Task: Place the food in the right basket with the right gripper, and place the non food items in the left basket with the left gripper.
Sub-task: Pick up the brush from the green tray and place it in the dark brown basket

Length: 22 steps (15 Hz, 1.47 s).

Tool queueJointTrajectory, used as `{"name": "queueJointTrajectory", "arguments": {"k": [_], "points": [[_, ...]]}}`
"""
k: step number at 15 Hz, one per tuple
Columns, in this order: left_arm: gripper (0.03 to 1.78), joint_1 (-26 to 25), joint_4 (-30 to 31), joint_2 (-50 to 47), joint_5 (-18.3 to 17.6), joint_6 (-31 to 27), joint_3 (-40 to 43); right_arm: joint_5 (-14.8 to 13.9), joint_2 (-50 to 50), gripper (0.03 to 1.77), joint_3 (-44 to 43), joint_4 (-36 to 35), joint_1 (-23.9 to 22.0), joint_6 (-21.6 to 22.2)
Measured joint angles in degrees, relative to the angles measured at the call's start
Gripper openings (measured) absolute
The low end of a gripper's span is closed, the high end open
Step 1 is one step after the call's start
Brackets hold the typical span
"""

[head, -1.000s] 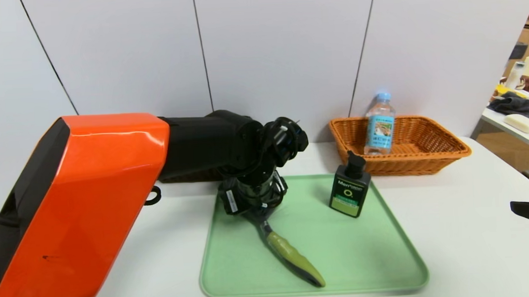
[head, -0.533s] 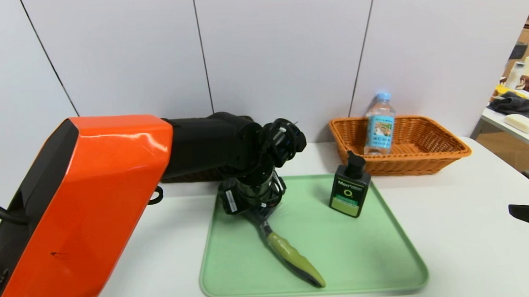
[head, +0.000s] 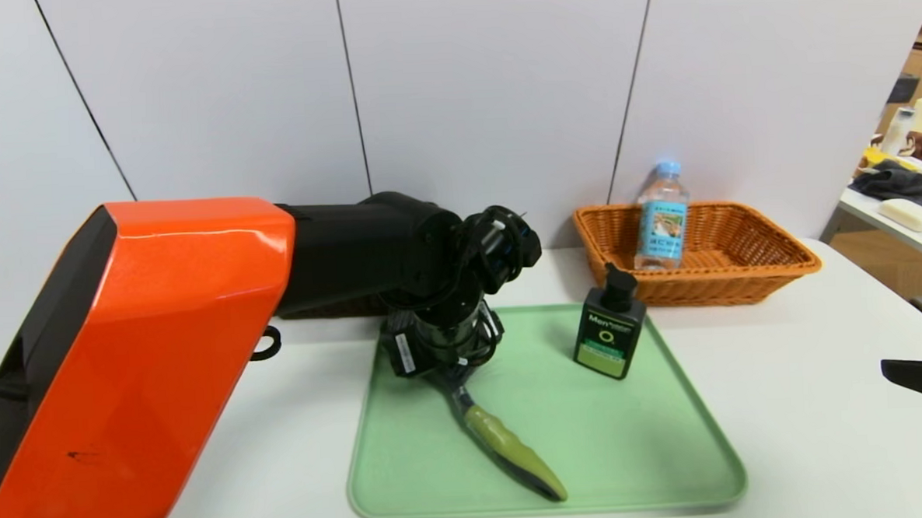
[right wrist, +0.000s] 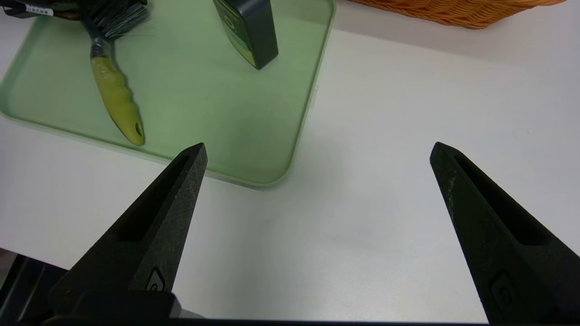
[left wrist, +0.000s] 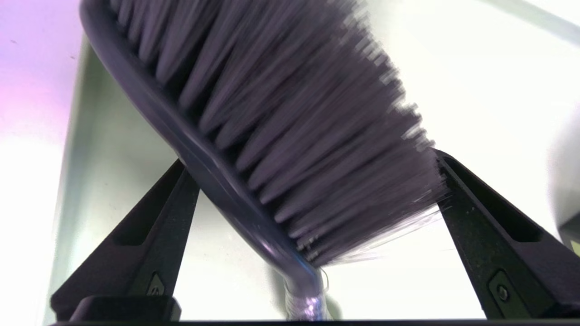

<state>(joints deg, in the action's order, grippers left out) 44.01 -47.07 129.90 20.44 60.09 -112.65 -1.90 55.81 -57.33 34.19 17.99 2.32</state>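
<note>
On the pale green plastic tray (head: 672, 468), the olive-handled, grey-bristled scrub brush (head: 508, 448) lies nearest. The black left gripper (left wrist: 312, 181) straddles its bristle head, fingers apart: closing comes next. Beyond stands the black pump bottle (head: 609, 334); behind the tray, the clear water bottle (head: 662, 217) already stands in the orange wicker basket (head: 772, 257). The right gripper (right wrist: 317, 151) waits beside the tray, fingers apart.

A smooth white table (head: 809, 399) fills the lower half of the head view and runs back to the grey panelled wall. Directly on it, at lower centre of the frame, lies a flat pale green plastic tray with rounded corners and a low rim (head: 657, 468). At centre right, against the wall just beyond the tray's far right corner, sits a shallow rectangular orange-tan wicker basket with a flared rim (head: 742, 278); a sliver of dark brown wicker basket (head: 331, 307) shows at centre left under the arm.
</note>
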Motion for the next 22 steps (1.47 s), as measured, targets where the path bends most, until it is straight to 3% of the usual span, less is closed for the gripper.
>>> {"name": "queueJointTrajectory", "arguments": {"k": [8,11,17,22], "points": [[1.69,0.0,-0.2,-0.3,0.0,0.1,0.0,0.0,-0.1,1.7,0.0,0.0,0.0,0.0],[1.18,0.0,-0.6,-0.2,0.0,0.2,0.0,0.0,-0.3,1.7,0.0,0.1,0.0,0.0],[0.54,0.1,-0.7,-0.2,-0.2,0.4,0.2,-0.1,-0.5,1.7,-0.5,0.0,0.0,0.0],[0.54,0.0,-1.5,-0.4,-0.1,0.4,0.3,-0.1,-0.5,1.7,-0.6,-2.0,0.0,-0.1]]}}
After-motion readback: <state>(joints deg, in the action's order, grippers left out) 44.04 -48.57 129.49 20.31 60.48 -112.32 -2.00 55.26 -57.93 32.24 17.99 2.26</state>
